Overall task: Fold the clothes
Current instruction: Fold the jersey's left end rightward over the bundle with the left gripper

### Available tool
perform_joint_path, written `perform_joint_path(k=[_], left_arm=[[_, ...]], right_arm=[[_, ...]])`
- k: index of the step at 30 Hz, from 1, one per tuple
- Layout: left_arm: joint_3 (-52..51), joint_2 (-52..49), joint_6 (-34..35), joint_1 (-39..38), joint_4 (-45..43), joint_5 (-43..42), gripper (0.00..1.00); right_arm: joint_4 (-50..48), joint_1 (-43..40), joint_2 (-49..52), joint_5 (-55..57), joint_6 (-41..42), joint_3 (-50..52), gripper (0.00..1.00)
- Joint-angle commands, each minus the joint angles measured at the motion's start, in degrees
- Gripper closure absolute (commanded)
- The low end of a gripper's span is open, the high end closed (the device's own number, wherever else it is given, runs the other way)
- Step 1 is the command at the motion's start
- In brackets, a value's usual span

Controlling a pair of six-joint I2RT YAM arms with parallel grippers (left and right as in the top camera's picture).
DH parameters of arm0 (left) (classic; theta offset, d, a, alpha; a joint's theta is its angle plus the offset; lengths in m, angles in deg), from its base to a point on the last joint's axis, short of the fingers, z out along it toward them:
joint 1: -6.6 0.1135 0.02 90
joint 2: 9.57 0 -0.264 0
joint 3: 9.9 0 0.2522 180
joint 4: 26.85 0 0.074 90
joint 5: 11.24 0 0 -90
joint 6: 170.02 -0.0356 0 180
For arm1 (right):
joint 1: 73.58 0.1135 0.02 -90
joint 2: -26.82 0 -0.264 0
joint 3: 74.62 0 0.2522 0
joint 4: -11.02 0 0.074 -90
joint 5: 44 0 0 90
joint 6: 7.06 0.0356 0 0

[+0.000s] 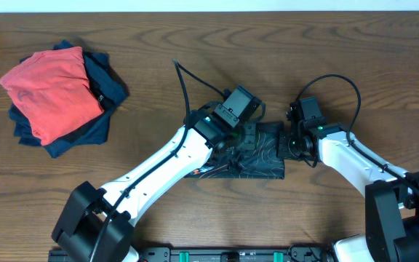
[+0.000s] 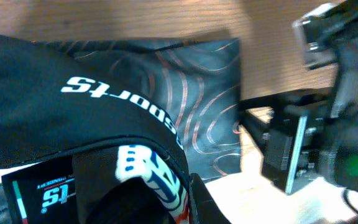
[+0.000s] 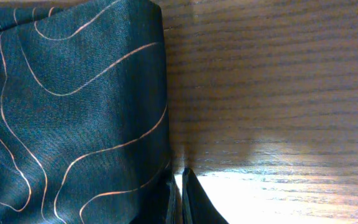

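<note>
The brown wooden worktop (image 1: 304, 44) carries everything. The white left arm (image 1: 158, 171) reaches from its base at the near left edge diagonally up to the middle, its wrist bent down over the cloth. The white right arm (image 1: 348, 156) comes in from the near right corner and lies low, pointing left.

The black jersey (image 1: 260, 159) lies folded at the middle of the worktop, between the two arms, thin orange contour lines across it. In the left wrist view a fold of it rises close to the camera, showing white lettering (image 2: 117, 102).

Well apart, at the far left, a red garment (image 1: 53, 91) sits on top of navy garments (image 1: 104, 116).

The left tool (image 1: 240, 142) is raised over the jersey; its fingers are shut. The right tool (image 3: 178, 186) rests at the jersey's right edge, fingers drawn together with only a sliver of worktop between them.
</note>
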Motion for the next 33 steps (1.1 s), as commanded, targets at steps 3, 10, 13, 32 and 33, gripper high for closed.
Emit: perform_joint_path(k=[3,10,13,32,33], left_arm=[[0.0,0.1,2.2,-1.3,-2.3,-2.9,0.94],[0.0,-0.2,2.2,-4.1,-4.3,-2.8,0.94],[0.0,-1.1,2.1,-4.6,-4.4,-2.8,0.93],[0.1,1.9,-4.6,1.9,0.2,-0.2,0.26],[0.1,2.5,-4.6,3.6,2.0,1.1,0.26]], right_arm=[[0.0,1.0,0.0,-0.3,0.9,0.4,0.95],[0.0,1.0,0.0,-0.7,0.9,0.4,0.95],[0.1,1.0,0.0,-0.7,0.9,0.4,0.95],[7.0,-2.4,-2.0,3.1,0.3,-2.0,0.90],[9.0,-3.4,-2.7,4.0,0.2,-3.3,0.88]])
